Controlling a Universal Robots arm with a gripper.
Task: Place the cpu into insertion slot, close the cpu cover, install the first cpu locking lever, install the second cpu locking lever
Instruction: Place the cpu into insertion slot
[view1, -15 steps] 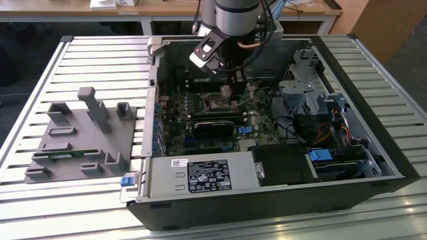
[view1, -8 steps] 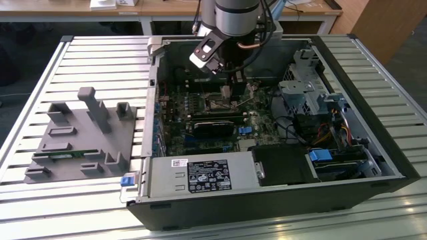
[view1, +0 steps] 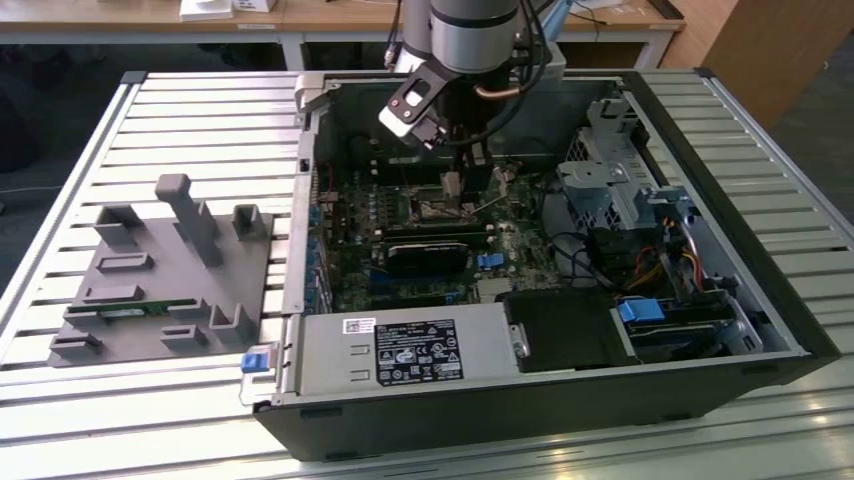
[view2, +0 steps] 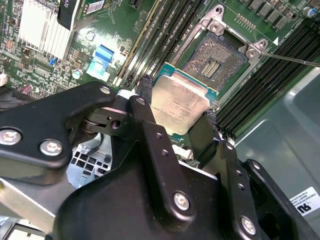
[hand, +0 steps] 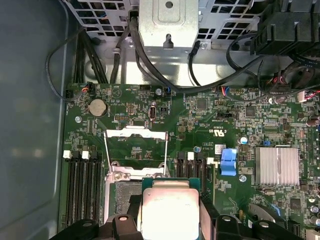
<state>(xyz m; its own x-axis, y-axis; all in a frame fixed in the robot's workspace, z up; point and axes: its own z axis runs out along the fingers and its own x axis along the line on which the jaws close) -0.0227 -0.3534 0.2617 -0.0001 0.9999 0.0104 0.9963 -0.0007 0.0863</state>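
Inside the open computer case (view1: 534, 410) on the slatted table (view1: 200, 140), I have the gripper (view1: 454, 188) down over the motherboard (view1: 400, 215). In both wrist views its two black fingers (view2: 144, 92) are clamped on opposite edges of the cpu (view2: 182, 112), so the claw is closed on the chip. The cpu's dull metal top faces the camera. It carries faint print that I cannot make out.

The chip sits over one edge of the insertion slot (view2: 215, 62) and is not seated. Most of the slot's contact field is bare. I cannot tell whether the chip touches the slot's rim. In the first wrist view the cpu (hand: 170, 207) hides part of the slot, and the cpu cover (hand: 136, 134) stands swung open on the far side of it. A thin locking lever (view2: 295, 60) juts out free beside the socket.

As for writing, a black label (view1: 416, 352) with white print and small marks covers the power supply, with a small white sticker (view1: 360, 323) just beside it. Another white sticker (view2: 306, 200) shows in the second wrist view. A blue connector (hand: 228, 161) sits near a finned heatsink (hand: 276, 165).
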